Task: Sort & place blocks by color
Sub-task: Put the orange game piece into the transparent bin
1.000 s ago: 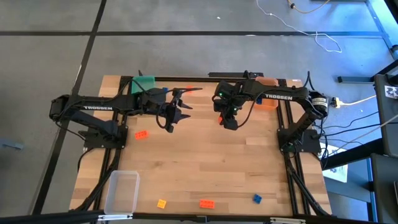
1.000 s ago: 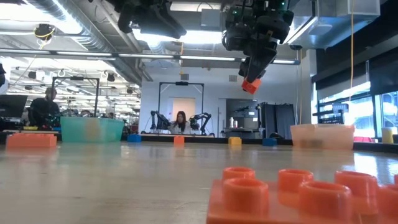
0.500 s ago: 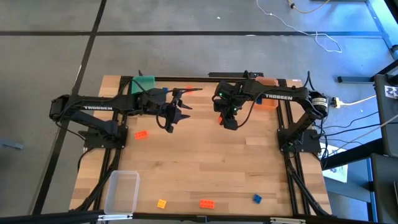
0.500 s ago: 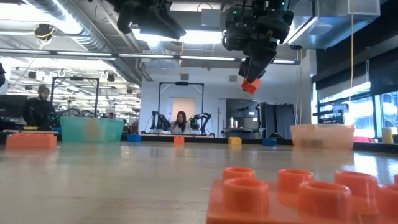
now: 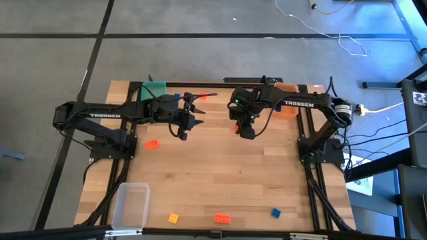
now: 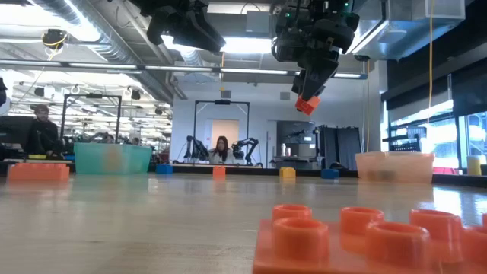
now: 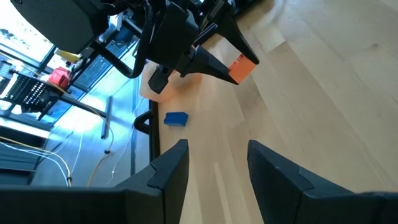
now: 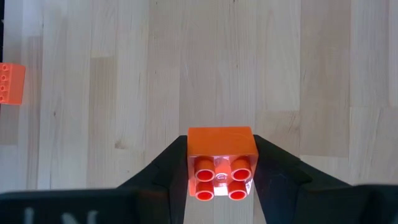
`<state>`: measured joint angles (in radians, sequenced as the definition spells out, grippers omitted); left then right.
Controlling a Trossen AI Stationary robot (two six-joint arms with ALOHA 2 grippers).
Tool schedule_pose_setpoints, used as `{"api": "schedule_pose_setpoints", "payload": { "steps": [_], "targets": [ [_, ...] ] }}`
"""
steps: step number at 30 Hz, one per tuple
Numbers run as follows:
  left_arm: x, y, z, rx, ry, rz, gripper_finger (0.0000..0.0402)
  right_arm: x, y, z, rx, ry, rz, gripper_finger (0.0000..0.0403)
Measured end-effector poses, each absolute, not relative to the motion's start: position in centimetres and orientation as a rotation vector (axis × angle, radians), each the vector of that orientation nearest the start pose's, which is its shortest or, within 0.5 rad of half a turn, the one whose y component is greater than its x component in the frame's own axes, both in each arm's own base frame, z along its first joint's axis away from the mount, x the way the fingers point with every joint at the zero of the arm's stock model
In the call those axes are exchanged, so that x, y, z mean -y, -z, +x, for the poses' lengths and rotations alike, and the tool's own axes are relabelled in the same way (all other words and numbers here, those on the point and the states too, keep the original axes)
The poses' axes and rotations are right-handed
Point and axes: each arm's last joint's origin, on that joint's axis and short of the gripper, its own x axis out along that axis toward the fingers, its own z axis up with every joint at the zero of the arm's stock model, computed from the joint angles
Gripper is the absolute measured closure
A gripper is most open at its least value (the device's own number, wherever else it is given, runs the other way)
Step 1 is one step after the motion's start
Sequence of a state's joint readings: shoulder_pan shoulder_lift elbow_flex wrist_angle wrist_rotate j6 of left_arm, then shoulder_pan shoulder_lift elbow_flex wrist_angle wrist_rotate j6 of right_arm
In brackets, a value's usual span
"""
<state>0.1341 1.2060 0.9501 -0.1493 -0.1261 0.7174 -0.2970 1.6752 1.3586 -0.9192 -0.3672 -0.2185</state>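
Observation:
My right gripper hangs high over the table's far middle, shut on a small orange block, which also shows in the low view. My left gripper hovers open to its left, also far above the wood, with nothing between its fingers; it faces the right gripper. Loose blocks lie flat on the table: orange, yellow, orange, blue, and a blue one near the far edge. My right gripper pinches the orange block by two opposite sides between its two fingers. The fingers slant down from above. The block sits at their free ends, tilted, studs toward the wrist, lifted well clear of the table.
A green bin stands at the far left corner, an orange bin at the far right under the right arm, a clear bin at the near left. Bare wood lies between the arms and the near edge.

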Motion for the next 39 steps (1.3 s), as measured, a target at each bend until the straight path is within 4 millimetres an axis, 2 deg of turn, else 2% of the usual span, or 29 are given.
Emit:
{"api": "schedule_pose_setpoints", "payload": {
  "steps": [8, 12, 39],
  "targets": [
    [-4.05, -30.82, 26.35, -0.502, -0.125, 0.771, 0.017, 8.67, -25.74, 31.88, -1.148, -0.187, 0.21, 0.0263],
    [-4.06, -30.85, 26.36, -0.502, -0.128, 0.783, 0.0149, 8.66, -25.74, 31.89, -1.148, -0.187, 0.21, 0.0263],
    [-4.06, -30.93, 26.39, -0.494, -0.131, 0.785, 0.0149, 8.62, -25.73, 31.89, -1.145, -0.204, 0.184, 0.0263]
  ]
}}
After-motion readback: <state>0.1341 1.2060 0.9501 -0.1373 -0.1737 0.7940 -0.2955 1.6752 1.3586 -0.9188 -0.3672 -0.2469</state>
